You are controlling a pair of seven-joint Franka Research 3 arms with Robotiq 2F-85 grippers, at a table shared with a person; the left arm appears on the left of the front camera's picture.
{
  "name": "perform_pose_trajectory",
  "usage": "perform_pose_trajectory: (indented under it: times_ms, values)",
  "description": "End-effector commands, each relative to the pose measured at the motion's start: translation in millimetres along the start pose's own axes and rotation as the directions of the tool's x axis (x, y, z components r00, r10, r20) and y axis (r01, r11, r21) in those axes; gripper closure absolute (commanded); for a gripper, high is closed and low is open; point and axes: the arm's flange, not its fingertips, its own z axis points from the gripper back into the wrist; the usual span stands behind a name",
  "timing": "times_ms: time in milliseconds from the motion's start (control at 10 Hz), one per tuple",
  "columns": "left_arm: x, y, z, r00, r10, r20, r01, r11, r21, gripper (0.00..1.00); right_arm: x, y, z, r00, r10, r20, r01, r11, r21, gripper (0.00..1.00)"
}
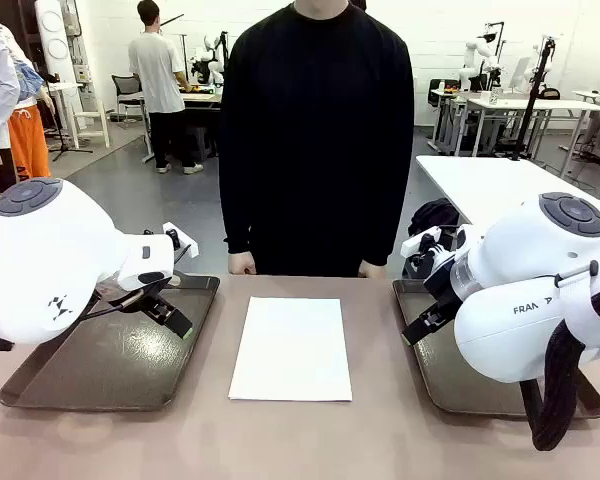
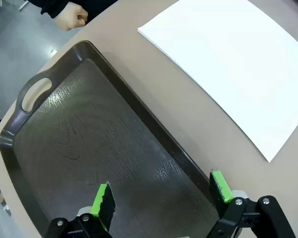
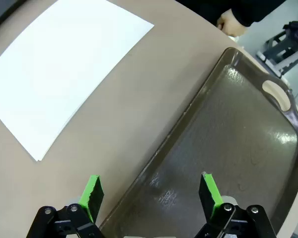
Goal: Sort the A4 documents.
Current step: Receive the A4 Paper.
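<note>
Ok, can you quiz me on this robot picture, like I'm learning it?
1. True or false: the white paper lies inside a tray.
2. How many brown trays sit on the table?
3. The left arm's fingers hang over: A the white paper, B the left tray, C bare table.
Key: 1 false; 2 two; 3 B.
</note>
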Motion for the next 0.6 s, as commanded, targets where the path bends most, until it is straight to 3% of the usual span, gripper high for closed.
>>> perform_pose_trajectory:
  times_ms: [0, 500]
  values:
    - [0.0, 0.0, 0.0, 1.000, 0.000, 0.000, 0.000, 1.000, 0.000, 0.00, 0.0, 0.0, 0.0, 1.000, 0.000, 0.000, 0.000, 1.000, 0.000, 0.00]
    - [0.0, 0.0, 0.0, 1.000, 0.000, 0.000, 0.000, 1.000, 0.000, 0.00, 0.0, 0.0, 0.0, 1.000, 0.000, 0.000, 0.000, 1.000, 0.000, 0.00]
